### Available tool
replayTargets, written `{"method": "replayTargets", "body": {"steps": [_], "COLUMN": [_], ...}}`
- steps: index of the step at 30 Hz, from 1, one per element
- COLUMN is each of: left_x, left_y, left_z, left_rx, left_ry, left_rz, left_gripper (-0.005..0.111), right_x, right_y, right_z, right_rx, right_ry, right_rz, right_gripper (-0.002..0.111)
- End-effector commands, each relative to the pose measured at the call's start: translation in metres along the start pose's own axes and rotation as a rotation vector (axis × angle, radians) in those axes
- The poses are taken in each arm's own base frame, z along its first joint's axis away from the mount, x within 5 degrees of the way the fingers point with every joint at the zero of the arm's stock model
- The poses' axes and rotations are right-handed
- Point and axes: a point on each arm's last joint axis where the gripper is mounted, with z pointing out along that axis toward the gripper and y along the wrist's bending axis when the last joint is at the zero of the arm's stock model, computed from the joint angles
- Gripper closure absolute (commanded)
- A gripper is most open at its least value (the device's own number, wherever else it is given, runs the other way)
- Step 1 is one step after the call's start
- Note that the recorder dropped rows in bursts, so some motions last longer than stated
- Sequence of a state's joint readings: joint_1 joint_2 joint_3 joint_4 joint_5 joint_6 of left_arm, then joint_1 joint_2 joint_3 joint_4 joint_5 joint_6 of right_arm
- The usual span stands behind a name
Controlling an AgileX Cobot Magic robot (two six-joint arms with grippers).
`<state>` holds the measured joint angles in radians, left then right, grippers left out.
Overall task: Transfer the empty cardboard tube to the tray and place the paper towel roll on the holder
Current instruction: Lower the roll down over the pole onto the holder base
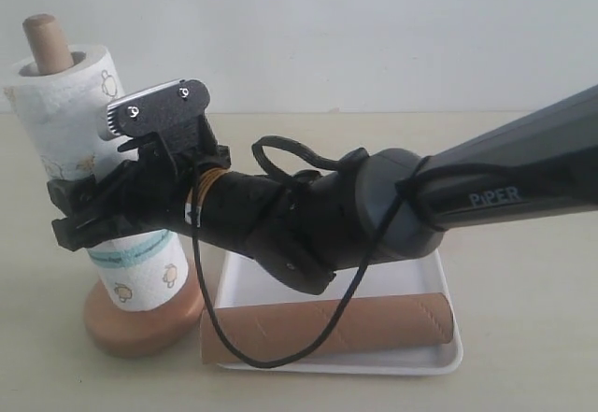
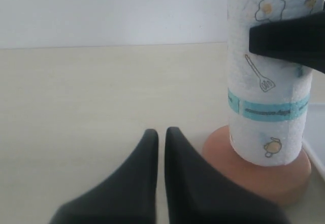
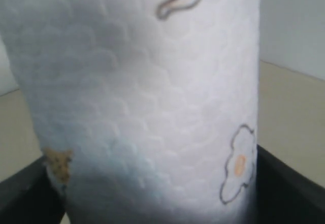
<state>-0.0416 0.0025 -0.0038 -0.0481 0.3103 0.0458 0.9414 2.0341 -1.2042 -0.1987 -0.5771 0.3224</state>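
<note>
Beige worktop (image 1: 523, 337), white wall. Tube (image 1: 374, 323) lies in tray (image 1: 439, 362): done. Roll (image 1: 65, 104) is threaded on holder (image 1: 140, 326), not yet fully down at its base. Right pincer (image 1: 79, 211) seems clamped round roll; left pincer (image 2: 161, 132) clenched, empty, near holder. Remaining: lower roll fully, let go, back off.

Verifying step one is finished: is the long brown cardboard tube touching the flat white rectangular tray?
Touching. The exterior view shows the cardboard tube lying on its side inside the tray, resting on its floor.
</note>
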Motion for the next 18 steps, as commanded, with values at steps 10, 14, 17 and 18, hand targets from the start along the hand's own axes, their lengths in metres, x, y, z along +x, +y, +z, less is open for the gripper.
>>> {"method": "replayTargets", "body": {"steps": [10, 14, 17, 18], "left_x": [0.000, 0.000, 0.000, 0.000], "left_y": [0.000, 0.000, 0.000, 0.000], "left_z": [0.000, 0.000, 0.000, 0.000], "left_rx": [-0.001, -0.001, -0.001, -0.001], "left_ry": [-0.008, -0.008, -0.008, -0.008], "left_rz": [-0.003, -0.003, -0.003, -0.003], "left_gripper": [0.103, 0.103, 0.103, 0.103], "right_x": [0.000, -0.010, -0.018, -0.018], "right_y": [-0.003, -0.001, 0.000, 0.000], "right_z": [-0.002, -0.006, -0.011, -0.011], "right_rx": [0.027, 0.034, 0.041, 0.043], "right_ry": [0.052, 0.057, 0.064, 0.069], "right_rz": [0.024, 0.021, 0.014, 0.014], "right_gripper": [0.028, 0.028, 0.028, 0.028]}}
